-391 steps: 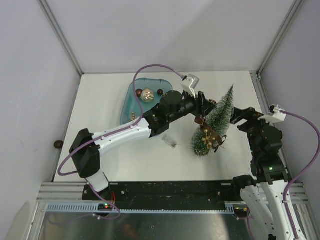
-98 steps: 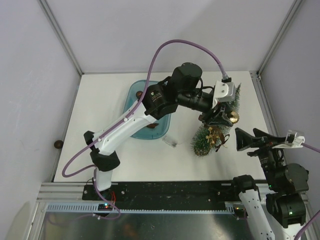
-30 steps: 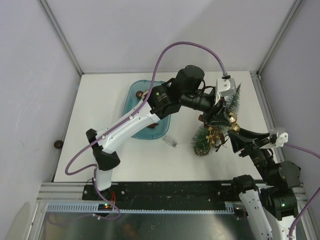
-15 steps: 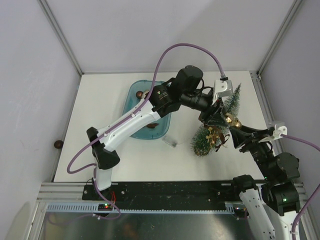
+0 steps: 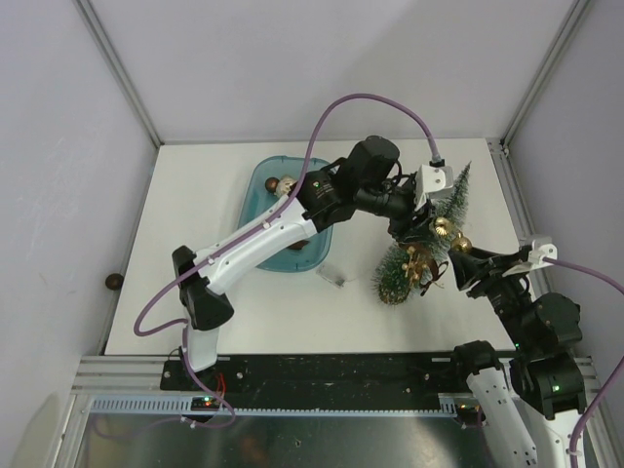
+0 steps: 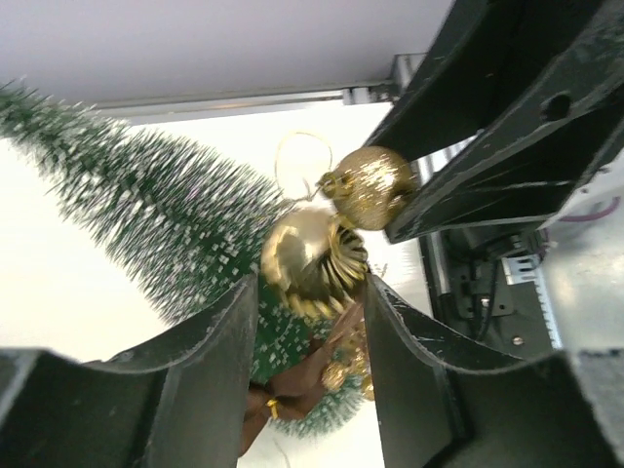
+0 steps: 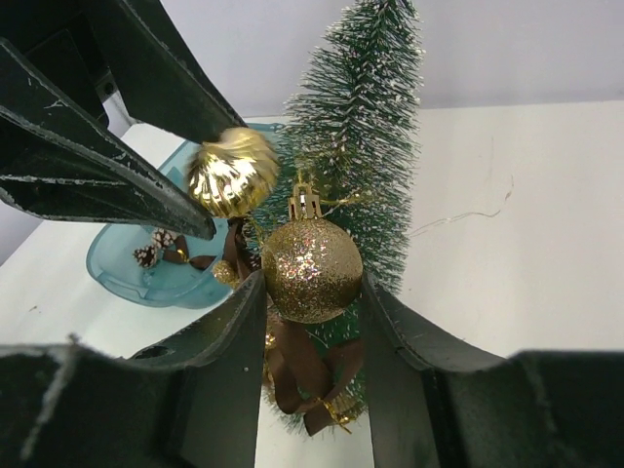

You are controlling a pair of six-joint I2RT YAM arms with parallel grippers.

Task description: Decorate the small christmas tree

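The small christmas tree point(image 5: 451, 198) stands upright on the white table. Brown bows and gold trinkets point(image 5: 417, 264) hang near its base. My left gripper point(image 5: 435, 225) reaches over the tree's middle, opening around a ribbed gold ball point(image 6: 310, 255) at its fingertips point(image 6: 246, 297). My right gripper point(image 5: 458, 251) comes in from the near right, shut on a glittery gold ball point(image 7: 311, 270) with a thin gold loop. In the right wrist view the tree point(image 7: 367, 127) stands just behind that ball. The two balls nearly touch against the tree's bristles point(image 6: 146, 210).
A teal tray point(image 5: 253, 200) with a pale ball point(image 5: 285, 185), pinecones and other ornaments sits left of the tree, under my left arm. A small clear scrap point(image 5: 333, 278) lies on the table near the tray. A brown ornament point(image 5: 114, 282) rests outside the table's left edge.
My right gripper has edged up toward the tree with the glittery ball. My left gripper has shifted slightly along the tree with the ribbed ball, so the two balls now sit farther apart.
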